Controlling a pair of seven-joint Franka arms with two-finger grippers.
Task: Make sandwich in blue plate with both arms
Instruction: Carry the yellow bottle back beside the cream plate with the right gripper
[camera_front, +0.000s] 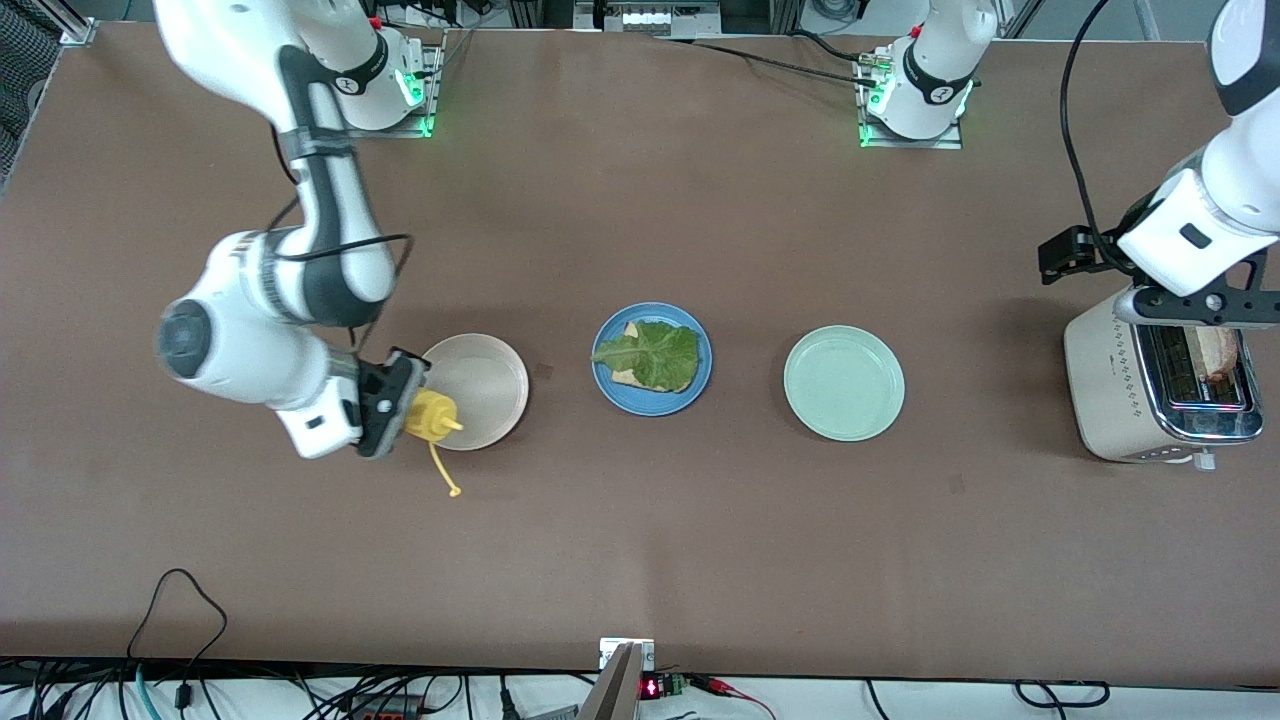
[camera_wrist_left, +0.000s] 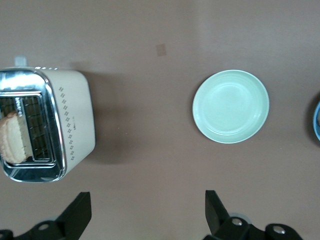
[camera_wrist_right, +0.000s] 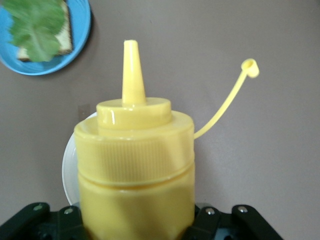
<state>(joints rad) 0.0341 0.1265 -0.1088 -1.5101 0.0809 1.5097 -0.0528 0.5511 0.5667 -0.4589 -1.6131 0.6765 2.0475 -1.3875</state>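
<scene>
Gripper: the left gripper (camera_wrist_left: 145, 220) shows only as two black fingertips (camera_wrist_left: 80, 212) at the picture's edge, spread wide apart with bare brown table (camera_wrist_left: 150, 150) between them; it holds nothing.
Toaster: a cream toaster (camera_wrist_left: 70, 122) with a chrome top stands on the table, off to one side of the gripper's fingers.
Bread: a slice of bread (camera_wrist_left: 12, 140) sits upright in the toaster's slot.
Green plate: a pale green plate (camera_wrist_left: 231, 106) lies empty, ahead of the other finger and well apart from the toaster.
Blue plate: only a sliver of the blue plate (camera_wrist_left: 317, 122) shows at the picture's edge, near the green plate.
</scene>
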